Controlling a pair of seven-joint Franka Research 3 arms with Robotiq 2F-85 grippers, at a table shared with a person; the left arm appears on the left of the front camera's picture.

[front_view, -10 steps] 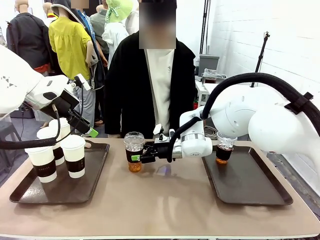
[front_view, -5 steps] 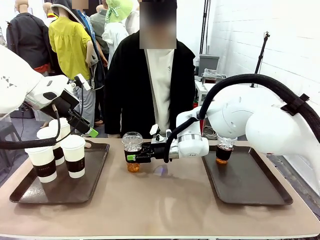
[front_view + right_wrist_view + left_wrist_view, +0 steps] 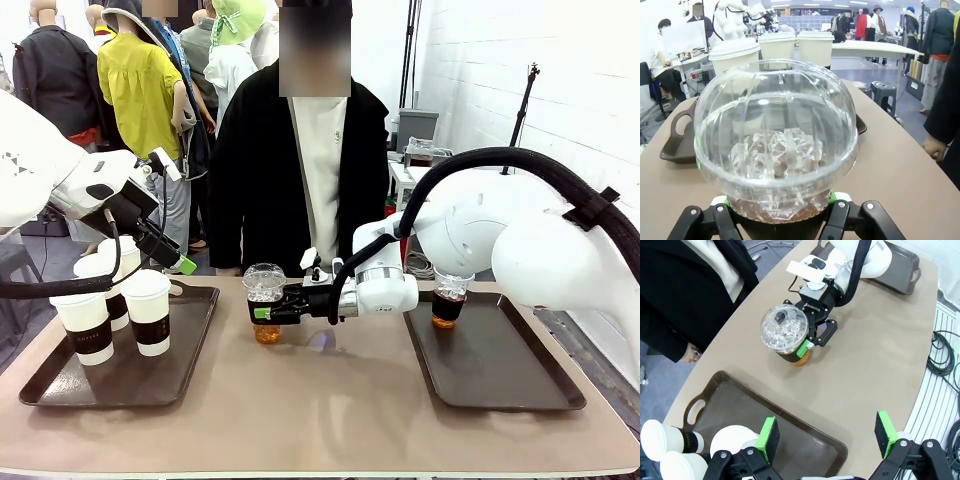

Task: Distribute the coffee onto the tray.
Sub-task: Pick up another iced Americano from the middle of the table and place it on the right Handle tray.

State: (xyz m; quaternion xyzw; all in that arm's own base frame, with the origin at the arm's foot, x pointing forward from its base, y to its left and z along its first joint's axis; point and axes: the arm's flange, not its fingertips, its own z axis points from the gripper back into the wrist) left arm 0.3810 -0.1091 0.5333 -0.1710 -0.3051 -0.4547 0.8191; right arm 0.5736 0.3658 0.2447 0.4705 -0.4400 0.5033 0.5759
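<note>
A clear dome-lidded cup of amber drink with ice is at the table's middle, at or just above the tabletop. My right gripper is shut on its black sleeve from the right. That cup looms close in the right wrist view, and in the left wrist view the cup appears from above. A second amber cup stands on the right tray. Four white paper cups stand on the left tray. My left gripper hangs open above them, its pads wide apart.
A person in a black coat stands at the table's far edge, behind the held cup. The left tray has bare room on its right half. Most of the right tray is bare. Clothed mannequins stand behind at the left.
My right gripper moved a little to the left, then closed on the dome-lidded cup. The left arm has not moved.
</note>
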